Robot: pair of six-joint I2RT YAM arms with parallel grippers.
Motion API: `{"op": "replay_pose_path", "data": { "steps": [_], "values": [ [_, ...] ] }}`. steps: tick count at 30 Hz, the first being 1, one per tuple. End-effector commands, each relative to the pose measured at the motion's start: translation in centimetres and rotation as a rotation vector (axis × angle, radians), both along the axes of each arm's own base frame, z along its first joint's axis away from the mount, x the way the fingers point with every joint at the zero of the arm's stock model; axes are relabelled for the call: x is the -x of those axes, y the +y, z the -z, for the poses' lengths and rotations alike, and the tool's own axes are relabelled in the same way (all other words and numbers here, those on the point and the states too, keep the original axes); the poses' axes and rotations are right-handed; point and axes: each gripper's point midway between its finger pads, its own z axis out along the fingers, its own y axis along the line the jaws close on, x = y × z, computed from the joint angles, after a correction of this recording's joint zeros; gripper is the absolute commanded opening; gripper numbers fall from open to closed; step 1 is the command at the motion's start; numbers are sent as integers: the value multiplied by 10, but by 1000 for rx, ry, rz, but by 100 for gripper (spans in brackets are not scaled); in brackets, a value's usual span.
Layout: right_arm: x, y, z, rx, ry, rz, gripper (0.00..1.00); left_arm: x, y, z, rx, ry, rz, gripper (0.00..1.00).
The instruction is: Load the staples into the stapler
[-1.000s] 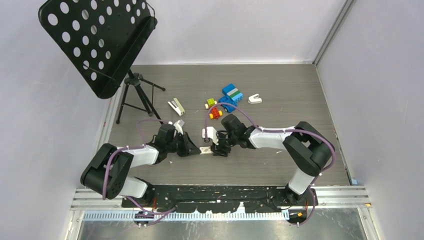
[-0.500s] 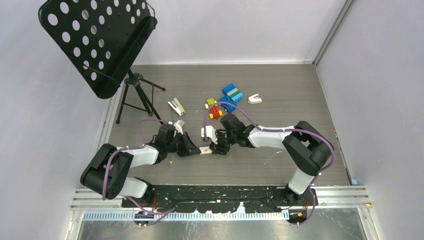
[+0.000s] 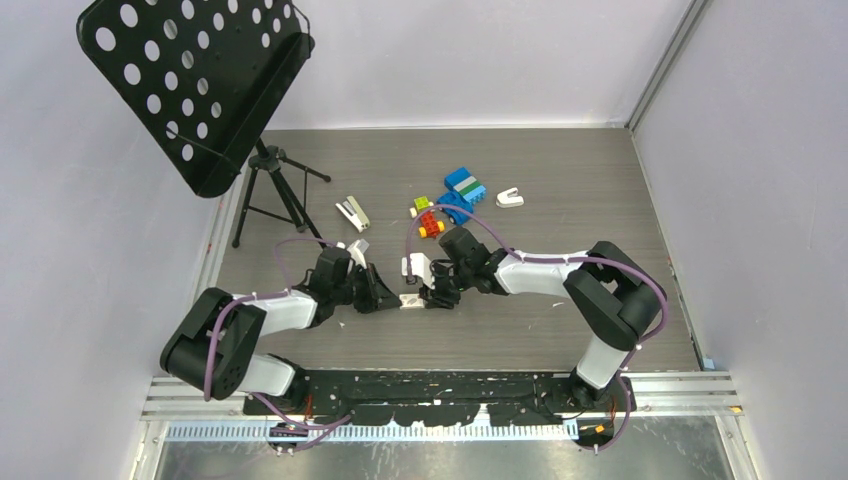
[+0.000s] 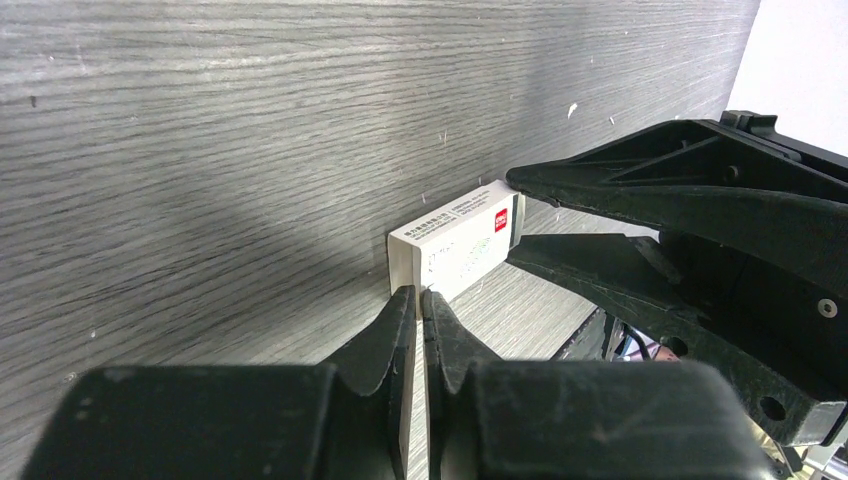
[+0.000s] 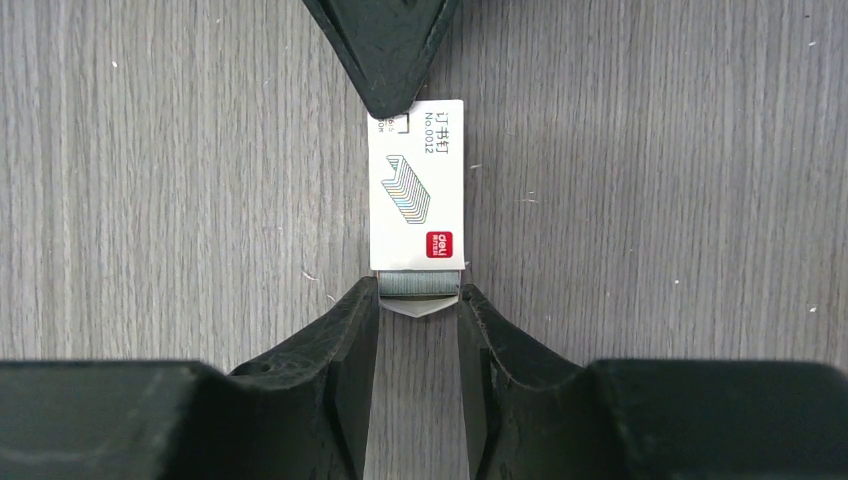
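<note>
Your right gripper (image 5: 418, 300) has its jaws narrow, pads against the sides of the silvery-grey strip of staples (image 5: 420, 285) poking from the 3 o'clock end of the small white cardboard box with red label (image 5: 417, 185). Your left gripper (image 4: 415, 305) is pinched closed on the box's 9 o'clock end. Loading is not yet begun: the white mini stapler with grey-beige top (image 3: 352, 213) lies well apart at 11 o'clock, untouched.
</note>
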Motion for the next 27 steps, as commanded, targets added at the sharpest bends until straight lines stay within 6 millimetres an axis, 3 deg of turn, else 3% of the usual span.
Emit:
{"op": "replay_pose_path", "data": {
  "steps": [1,6,27],
  "values": [
    [-1,-3,-3,24,-23,-5,31,-7,1,-8,-14,-38,3,8],
    [-1,-12,0,61,-25,13,26,-7,1,-10,-19,-42,7,5],
    [2,-42,6,133,-44,107,25,-8,1,-12,-15,-41,3,4]
  ]
}}
